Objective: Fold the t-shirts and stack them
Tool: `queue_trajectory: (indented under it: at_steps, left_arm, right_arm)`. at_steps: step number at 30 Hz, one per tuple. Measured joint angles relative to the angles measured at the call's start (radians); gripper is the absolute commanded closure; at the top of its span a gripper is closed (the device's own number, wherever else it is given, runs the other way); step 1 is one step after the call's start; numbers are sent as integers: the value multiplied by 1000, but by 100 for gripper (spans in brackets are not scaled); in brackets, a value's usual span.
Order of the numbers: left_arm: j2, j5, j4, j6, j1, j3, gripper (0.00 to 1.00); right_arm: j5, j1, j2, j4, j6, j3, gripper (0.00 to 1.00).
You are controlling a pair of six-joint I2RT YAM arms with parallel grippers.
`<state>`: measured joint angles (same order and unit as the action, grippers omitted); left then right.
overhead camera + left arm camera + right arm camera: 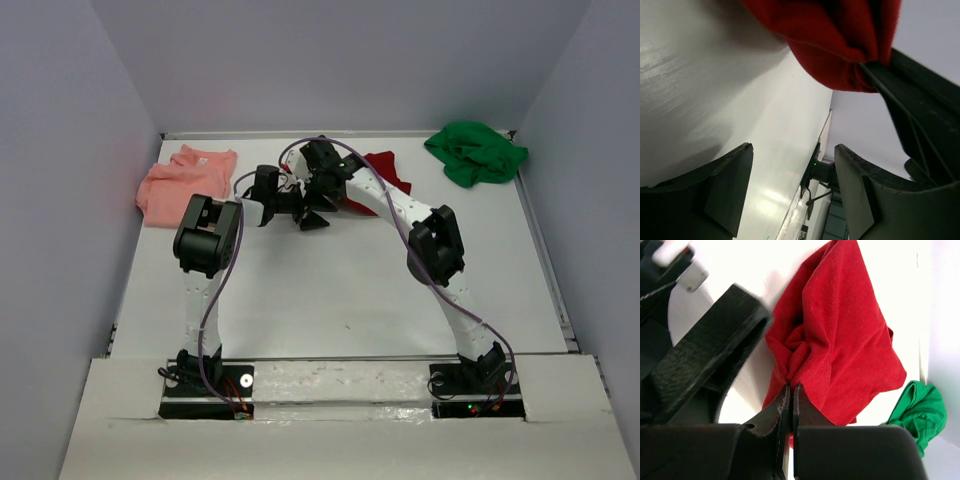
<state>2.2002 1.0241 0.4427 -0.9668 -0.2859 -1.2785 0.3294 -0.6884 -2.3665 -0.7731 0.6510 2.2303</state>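
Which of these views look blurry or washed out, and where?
Top view: even light, sharp, only faint shadows on the table. Left wrist view: streaky glare on the table, red shirt soft at close range. Right wrist view: table blown out white, the left fingers blurred.

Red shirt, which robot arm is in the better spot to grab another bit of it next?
Probably the left. The left claw is open and empty, close beside the red shirt. The right claw is shut on a bunch of that cloth, so it is busy.
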Motion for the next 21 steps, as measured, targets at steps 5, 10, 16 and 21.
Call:
queue_trajectory:
  at_steps: [5, 10, 16, 21]
  left_arm:
    - [1, -5, 2, -8, 13, -37, 28]
    - [8, -16, 21, -29, 33, -47, 28]
    - [47, -34, 35, -53, 42, -51, 28]
    - [89, -37, 39, -66, 44, -70, 28]
  right_arm:
    - [0, 0, 0, -1, 0, 0, 100]
    - [-5, 0, 0, -2, -1, -5, 100]
    - [-7, 0, 0, -2, 0, -5, 100]
    - [-10, 0, 0, -3, -1, -5, 100]
